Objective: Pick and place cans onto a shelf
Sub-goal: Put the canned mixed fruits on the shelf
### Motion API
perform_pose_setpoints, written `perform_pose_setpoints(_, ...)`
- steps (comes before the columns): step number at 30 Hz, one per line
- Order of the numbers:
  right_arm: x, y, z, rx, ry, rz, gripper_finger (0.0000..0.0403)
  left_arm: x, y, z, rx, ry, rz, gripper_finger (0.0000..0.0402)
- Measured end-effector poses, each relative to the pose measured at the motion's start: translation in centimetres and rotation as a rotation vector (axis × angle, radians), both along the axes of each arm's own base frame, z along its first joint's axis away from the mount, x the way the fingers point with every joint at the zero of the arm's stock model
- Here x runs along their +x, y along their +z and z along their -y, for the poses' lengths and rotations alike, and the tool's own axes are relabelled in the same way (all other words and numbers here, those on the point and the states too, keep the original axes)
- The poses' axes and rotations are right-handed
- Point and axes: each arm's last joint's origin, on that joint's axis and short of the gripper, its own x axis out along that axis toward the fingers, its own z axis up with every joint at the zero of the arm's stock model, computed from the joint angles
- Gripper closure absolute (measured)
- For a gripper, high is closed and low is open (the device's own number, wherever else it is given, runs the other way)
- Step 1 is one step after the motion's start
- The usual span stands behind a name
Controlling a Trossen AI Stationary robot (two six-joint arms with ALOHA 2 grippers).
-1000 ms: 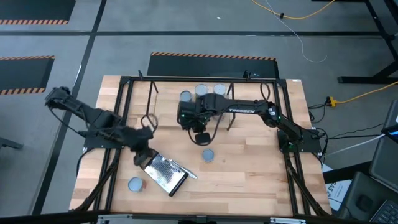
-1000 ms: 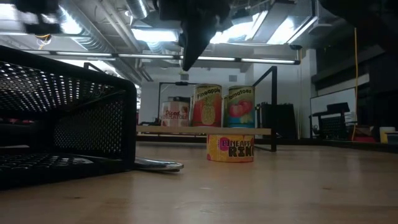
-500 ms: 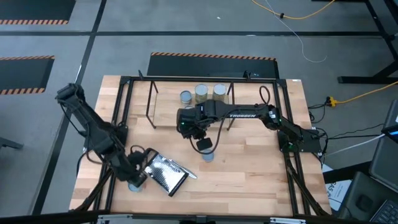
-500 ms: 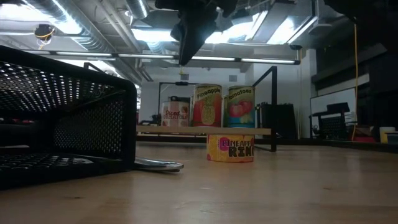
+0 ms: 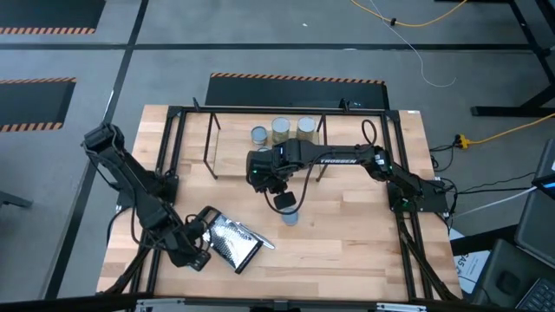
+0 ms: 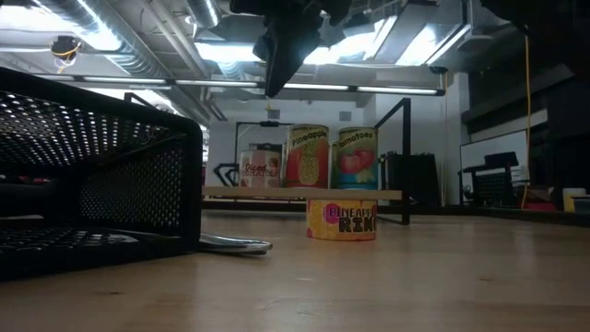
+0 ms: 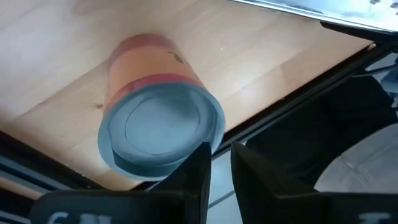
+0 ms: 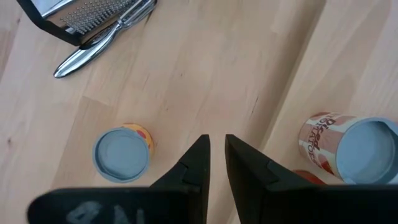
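Evidently, two hazards stood out on inspection:
Risk, left side: the left gripper point(image 7: 214, 165) hung over the red-labelled can point(image 7: 155, 127) near the table's point(image 5: 347, 251) 7 o'clock corner, its tips offset toward the can's rim; in my judgement a descent from there could strike the lid and tip the can toward the edge.
Risk, right side: the right gripper point(image 8: 212, 155) sat between two cans, so a drop might land on bare wood.
Left pincer: fingers almost together, a slim gap only, holding nothing.
Right pincer: fingers close, narrow gap, empty, touching nothing.
Short can: the yellow-labelled can point(image 8: 122, 154) stood alone just toward 6 o'clock of table centre, apart from the right fingers.
Shelf: the shelf point(image 6: 304, 194) at 12 o'clock carried four cans point(image 5: 281, 131) upright, three in a row and one in front.
Grater: the grater point(image 5: 230, 243) lay at 7 o'clock, beside the left gripper.
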Motion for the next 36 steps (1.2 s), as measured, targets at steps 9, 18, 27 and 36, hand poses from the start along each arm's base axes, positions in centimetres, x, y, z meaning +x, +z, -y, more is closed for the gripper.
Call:
perform_pose_setpoints(9,0.0,0.0,0.0,0.001,-0.002,0.0,0.0347,0.04,-0.09,0.03,0.007,-0.016,0.006,0.0346)
perform_pose_setpoints(18,0.0,0.0,0.0,0.001,-0.002,-0.001,0.0347,0.17,-0.11,-0.06,0.045,-0.015,0.054,0.0317)
perform_pose_setpoints(27,0.0,0.0,0.0,0.001,-0.003,-0.001,0.0347,0.17,-0.14,-0.12,0.056,-0.009,0.059,0.0312)
perform_pose_setpoints(36,-0.01,0.0,0.0,0.001,-0.003,-0.001,0.0347,0.3,-0.48,-0.03,0.068,-0.006,0.048,0.0313)
